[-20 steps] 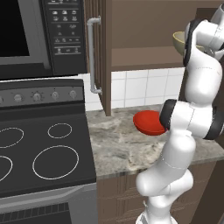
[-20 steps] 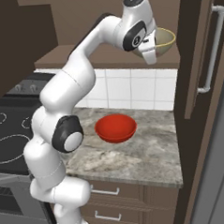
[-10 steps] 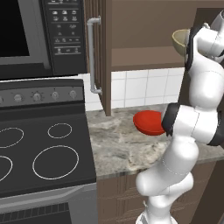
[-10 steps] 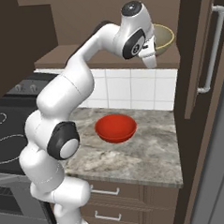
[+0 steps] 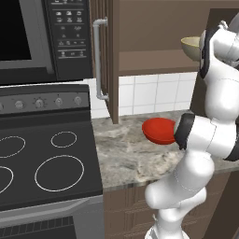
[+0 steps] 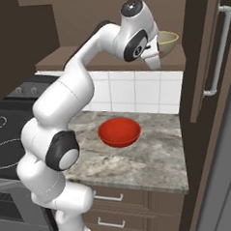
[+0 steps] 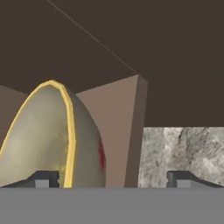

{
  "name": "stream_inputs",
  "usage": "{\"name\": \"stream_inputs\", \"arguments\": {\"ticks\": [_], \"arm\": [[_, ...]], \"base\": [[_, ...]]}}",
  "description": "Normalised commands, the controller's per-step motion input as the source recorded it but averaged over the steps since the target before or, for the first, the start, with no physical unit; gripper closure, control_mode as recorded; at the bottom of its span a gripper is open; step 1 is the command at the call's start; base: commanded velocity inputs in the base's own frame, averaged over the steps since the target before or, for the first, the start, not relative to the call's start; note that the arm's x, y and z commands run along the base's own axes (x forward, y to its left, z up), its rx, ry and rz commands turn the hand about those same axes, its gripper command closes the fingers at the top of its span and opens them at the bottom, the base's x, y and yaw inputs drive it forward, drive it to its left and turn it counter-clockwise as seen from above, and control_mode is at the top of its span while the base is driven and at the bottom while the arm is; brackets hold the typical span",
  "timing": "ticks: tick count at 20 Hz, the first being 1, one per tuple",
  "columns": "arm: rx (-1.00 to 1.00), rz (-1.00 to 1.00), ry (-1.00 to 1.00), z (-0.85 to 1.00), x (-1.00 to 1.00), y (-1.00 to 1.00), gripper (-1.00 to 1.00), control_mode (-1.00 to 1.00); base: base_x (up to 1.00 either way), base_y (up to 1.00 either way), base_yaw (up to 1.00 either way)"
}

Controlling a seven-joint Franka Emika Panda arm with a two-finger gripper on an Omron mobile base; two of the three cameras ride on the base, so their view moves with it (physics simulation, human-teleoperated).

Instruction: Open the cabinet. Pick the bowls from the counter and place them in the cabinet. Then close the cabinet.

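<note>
The brown cabinet (image 6: 85, 59) stands open, its left door (image 5: 105, 60) swung out and its right door (image 6: 206, 58) swung out too. The beige bowl with the yellowish rim (image 6: 167, 42) (image 5: 190, 46) sits on the wooden shelf (image 5: 149, 58). My gripper (image 6: 155, 59) is just in front of it, tips pointing sideways. In the hand view the gripper (image 7: 116, 178) is open, with the bowl (image 7: 39, 140) beside the left fingertip (image 7: 43, 177). The glossy red bowl (image 5: 158, 130) (image 6: 119, 131) rests upright on the speckled counter (image 6: 139, 162), below the shelf.
A black stovetop (image 5: 42, 158) lies left of the counter, with a microwave (image 5: 28, 37) above it. White tiles (image 6: 125, 90) back the counter. Drawer fronts (image 6: 123, 204) run under the slab. A tall dark panel (image 6: 206, 145) bounds the counter on the right.
The beige bowl rose slightly, then came down onto the shelf. My hand is still in front of the bowl. The red bowl stayed put.
</note>
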Motion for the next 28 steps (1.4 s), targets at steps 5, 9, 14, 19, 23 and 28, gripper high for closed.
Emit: {"name": "stream_inputs", "arguments": {"ticks": [5, 9, 14, 19, 23, 28], "arm": [[0.00, 0.00, -0.06, 0.34, -0.30, 0.13, -1.00, -1.00], [0.00, 0.00, -0.12, 0.26, -0.58, 0.20, -1.00, -1.00], [0.00, 0.00, -0.17, -0.05, -1.00, 0.19, -1.00, -1.00], [0.00, 0.00, -0.19, -0.01, -1.00, 0.33, -1.00, -1.00], [0.00, 0.00, -0.09, -0.05, -1.00, 0.38, -1.00, -1.00], [0.00, 0.00, 0.00, -0.23, -0.99, 0.28, -1.00, -1.00]], "base": [[0.00, 0.00, 0.00], [0.00, 0.00, 0.00], [0.00, 0.00, 0.00], [0.00, 0.00, 0.00], [0.00, 0.00, 0.00], [0.00, 0.00, 0.00]]}}
